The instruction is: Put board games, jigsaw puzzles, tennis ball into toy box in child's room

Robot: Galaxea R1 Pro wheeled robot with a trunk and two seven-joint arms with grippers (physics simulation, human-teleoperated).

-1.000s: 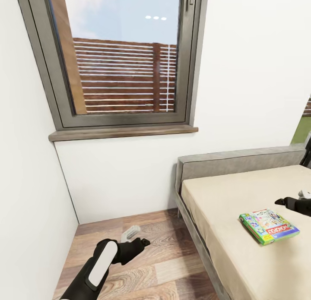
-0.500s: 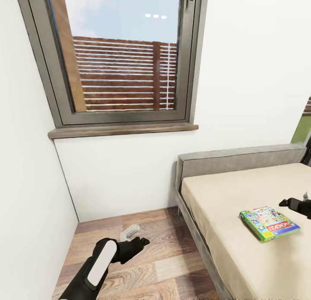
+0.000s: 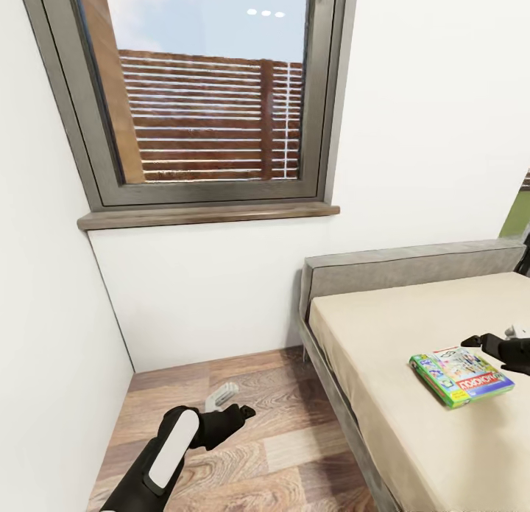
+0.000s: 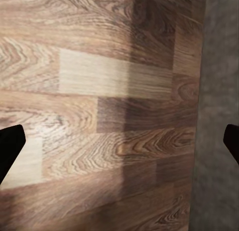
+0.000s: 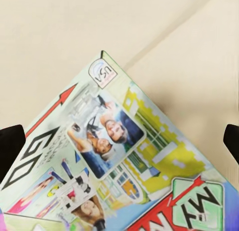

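— Window [image 3: 210,92] fills the wall ahead, its wooden sill [image 3: 210,215] below; what else is large?

— Beside it the bed [image 3: 397,350] with a grey headboard [image 3: 405,265], and a wood floor [image 3: 243,438] to its left.

— And the board game [image 3: 461,376]?

— Flat on the bed near the right edge of the head view; the right gripper [image 3: 492,342] hangs just above its far corner, jaws spread wide over the box [image 5: 114,171].

— The left gripper [image 3: 234,401]?

— Low over the floor — jaws spread, holding nothing.
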